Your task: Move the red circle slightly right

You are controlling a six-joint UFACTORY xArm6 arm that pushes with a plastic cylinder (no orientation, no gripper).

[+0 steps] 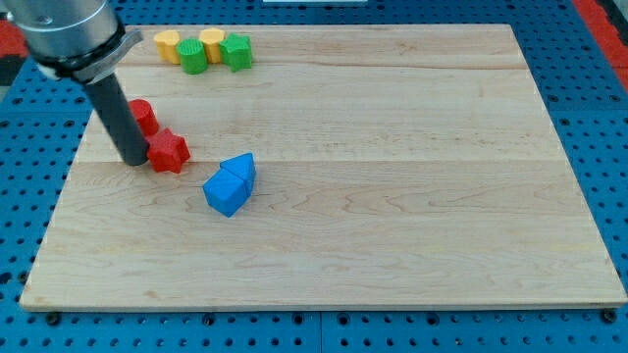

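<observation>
The red circle (144, 116) lies near the board's left edge, partly hidden behind my dark rod. A red star-shaped block (169, 151) sits just below and right of it. My tip (132, 161) rests on the board at the red star's left side, touching or nearly touching it, and just below the red circle.
Two blue blocks (231, 183) lie together right of the red star. At the view's top left, two yellow blocks (167, 45) (212, 41) and two green blocks (193, 57) (236, 51) cluster. The wooden board (392, 196) sits on a blue perforated table.
</observation>
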